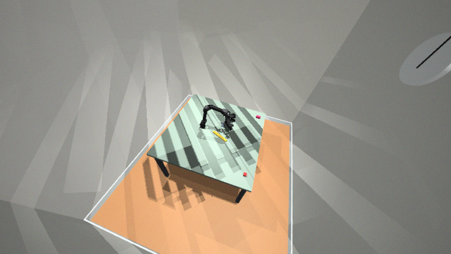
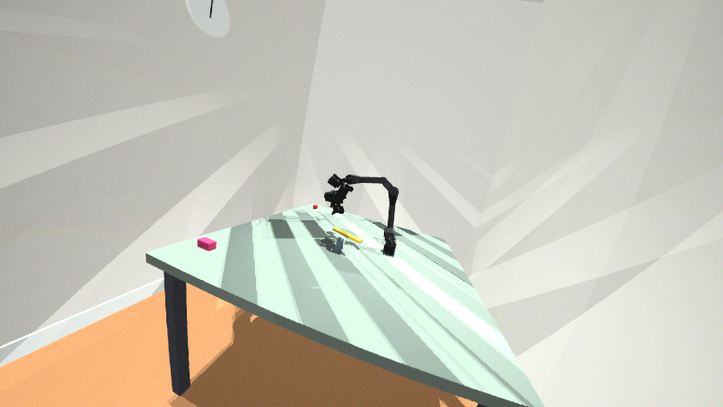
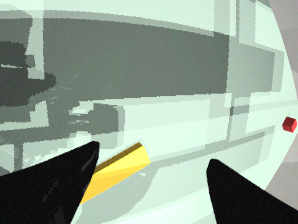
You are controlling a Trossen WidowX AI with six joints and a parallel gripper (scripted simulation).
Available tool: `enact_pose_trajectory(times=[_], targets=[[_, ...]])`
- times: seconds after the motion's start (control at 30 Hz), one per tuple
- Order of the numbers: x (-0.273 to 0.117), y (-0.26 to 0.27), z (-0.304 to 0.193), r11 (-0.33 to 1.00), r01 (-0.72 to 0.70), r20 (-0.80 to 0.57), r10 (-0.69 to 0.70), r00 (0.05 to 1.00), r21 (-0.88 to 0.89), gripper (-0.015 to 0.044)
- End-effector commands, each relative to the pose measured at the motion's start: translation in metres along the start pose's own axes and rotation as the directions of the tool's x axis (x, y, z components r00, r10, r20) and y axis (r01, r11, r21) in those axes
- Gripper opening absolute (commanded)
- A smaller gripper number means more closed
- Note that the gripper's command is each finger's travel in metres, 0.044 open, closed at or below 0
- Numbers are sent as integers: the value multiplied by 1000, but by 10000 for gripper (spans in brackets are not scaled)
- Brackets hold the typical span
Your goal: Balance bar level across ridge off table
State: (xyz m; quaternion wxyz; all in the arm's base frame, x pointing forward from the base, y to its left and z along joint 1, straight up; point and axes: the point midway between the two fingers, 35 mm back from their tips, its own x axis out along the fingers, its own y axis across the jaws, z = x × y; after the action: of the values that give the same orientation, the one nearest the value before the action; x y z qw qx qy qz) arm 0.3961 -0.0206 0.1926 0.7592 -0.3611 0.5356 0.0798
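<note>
The yellow bar lies on the table; in the wrist view the left finger hides part of it. The small blue-grey ridge stands on the table beside the bar, apart from it, with nothing across it; I cannot make it out in the wrist view. My gripper is open and empty, pointing down above the table. Its fingers are wide apart, and the bar's near end shows below, close to the left finger.
A red block lies near one table corner. A pink block lies near another corner. The arm's base stands on the table near the ridge and bar.
</note>
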Motion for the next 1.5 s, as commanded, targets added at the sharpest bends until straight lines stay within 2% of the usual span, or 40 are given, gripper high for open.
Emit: enact_pose_trajectory(times=[0.0,0.33,0.7,1.07,1.33,1.47], targets=[[16,4,-22,982,-74,-51,84,995,175,315],[37,9,-67,824,-145,-122,251,960,548,315],[51,20,-112,495,-95,-151,433,889,864,315],[53,22,-115,471,-87,-150,444,883,878,315],[88,39,-121,471,-87,-150,444,883,878,315],[91,41,-121,471,-87,-151,444,883,878,315]])
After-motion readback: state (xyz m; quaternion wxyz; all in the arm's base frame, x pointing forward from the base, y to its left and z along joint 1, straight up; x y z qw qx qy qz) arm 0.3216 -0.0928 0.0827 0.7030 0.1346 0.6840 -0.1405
